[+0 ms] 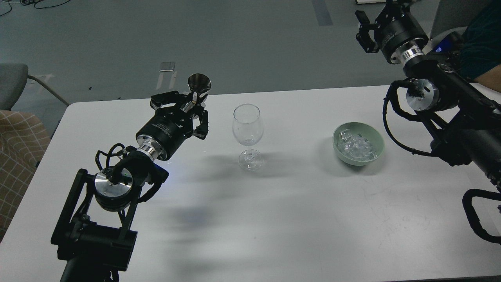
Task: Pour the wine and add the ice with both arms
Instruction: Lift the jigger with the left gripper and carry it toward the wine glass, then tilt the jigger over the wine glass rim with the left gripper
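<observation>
An empty clear wine glass stands upright at the table's middle. A pale green bowl to its right holds a pile of clear ice cubes. My left gripper is shut on the stem of a small metal measuring cup, held upright above the table, just left of the glass and a little higher than its rim. My right gripper is raised at the top right, beyond the table's far edge, behind and above the bowl. Its fingers are partly cut off by the frame.
The white table runs across the view, its far edge just behind the glass. A chair stands off the table's left edge. A person's arm shows at the far right, behind my right arm.
</observation>
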### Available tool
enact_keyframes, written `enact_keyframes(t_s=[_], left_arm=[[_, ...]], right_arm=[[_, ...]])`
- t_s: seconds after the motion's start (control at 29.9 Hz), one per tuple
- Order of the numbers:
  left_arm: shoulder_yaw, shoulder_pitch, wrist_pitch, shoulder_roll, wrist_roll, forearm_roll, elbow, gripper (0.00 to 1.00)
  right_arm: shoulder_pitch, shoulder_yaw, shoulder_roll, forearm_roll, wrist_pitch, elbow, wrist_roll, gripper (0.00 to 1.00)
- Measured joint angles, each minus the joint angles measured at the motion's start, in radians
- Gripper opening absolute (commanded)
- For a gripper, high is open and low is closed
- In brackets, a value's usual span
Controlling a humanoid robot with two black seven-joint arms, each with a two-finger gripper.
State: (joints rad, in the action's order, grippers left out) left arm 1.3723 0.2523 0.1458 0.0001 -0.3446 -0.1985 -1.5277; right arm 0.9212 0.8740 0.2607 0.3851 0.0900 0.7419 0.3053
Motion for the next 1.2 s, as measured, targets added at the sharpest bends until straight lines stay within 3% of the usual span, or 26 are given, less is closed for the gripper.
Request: enact_keyframes(t_s=[1.2], left_arm=[[-0.112,0.079,0.014,0.0,0.025,-0.193,0.058,0.0]], right_arm=[[-0.023,0.0,-0.004,0.0,-0.003,0.019,0.003,1.0]])
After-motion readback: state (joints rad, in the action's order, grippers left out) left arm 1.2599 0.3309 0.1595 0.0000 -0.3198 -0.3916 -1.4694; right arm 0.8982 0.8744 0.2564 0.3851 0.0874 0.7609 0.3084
